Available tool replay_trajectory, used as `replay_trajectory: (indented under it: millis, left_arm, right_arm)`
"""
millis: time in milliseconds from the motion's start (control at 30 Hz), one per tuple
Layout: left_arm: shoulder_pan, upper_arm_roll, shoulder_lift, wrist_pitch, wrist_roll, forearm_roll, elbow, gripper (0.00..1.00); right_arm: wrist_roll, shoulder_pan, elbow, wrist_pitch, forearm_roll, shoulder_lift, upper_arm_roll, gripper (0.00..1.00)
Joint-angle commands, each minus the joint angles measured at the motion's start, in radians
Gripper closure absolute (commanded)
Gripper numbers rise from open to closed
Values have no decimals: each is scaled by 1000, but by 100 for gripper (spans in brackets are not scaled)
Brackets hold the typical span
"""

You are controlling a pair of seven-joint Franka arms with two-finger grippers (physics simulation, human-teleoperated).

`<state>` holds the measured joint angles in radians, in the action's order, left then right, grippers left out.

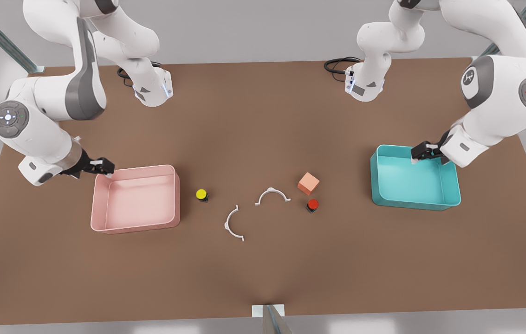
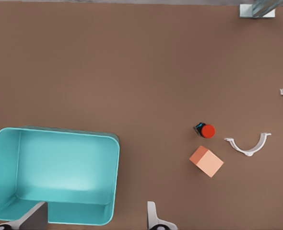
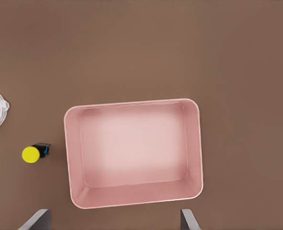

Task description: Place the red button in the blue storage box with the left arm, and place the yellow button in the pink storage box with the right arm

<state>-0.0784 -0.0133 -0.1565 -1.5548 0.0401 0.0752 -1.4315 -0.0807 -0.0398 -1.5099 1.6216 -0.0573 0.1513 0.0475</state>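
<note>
Over the blue box [image 1: 413, 178], at the front view's right, the left tool [image 1: 423, 152] hangs with fingers wide and empty. The red button [image 1: 312, 205] sits on the bench [image 1: 263, 269] well apart toward the middle, just beside an orange cube [image 1: 308, 183]. At the front view's left, the right tool [image 1: 100, 167], also wide and empty, hovers at the pink box [image 1: 135, 198]'s outer corner; the yellow button [image 1: 202, 195] lies just past that box's far wall.

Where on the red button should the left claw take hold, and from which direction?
Come from straight above and close on the small black base of the red button: it stands upright with open table around it. The orange cube sits close behind, so keep the fingers off that side.
</note>
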Motion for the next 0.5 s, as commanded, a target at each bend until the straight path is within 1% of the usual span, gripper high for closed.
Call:
replay_trajectory:
  millis: [0,33,67,100,167,200,300,333,367,467]
  left_arm:
    - [5,3,-3,-38,15,-15,2,0]
    - [3,6,-15,-39,9,-15,2,0]
    - [-78,29,-75,-47,12,-18,22,0]
    - [-181,29,-159,-65,11,-18,40,0]
    - [-264,27,-265,-226,79,-20,39,0]
    - [-287,27,-316,-294,136,-20,37,0]
    - [-296,27,-412,-447,164,-12,23,0]
    - [-296,27,-445,-507,164,-12,22,0]
    - [-296,27,-454,-525,167,-11,22,0]
    - [-325,27,-503,-634,207,-6,-4,0]
  right_arm:
    - [-76,-2,0,41,-1,-1,0,0]
    - [-76,-3,0,41,-1,1,0,0]
    - [-76,-2,0,41,-1,2,0,0]
    - [-76,-2,0,41,-1,2,2,0]
    - [-76,0,0,41,-1,2,0,0]
    - [-74,0,0,41,1,7,0,0]
    - [-80,-38,2,70,1,14,6,0]
    - [-80,-51,2,106,1,34,46,0]
    - [-80,-71,2,113,1,43,64,0]
    - [-82,-111,2,190,2,96,83,0]
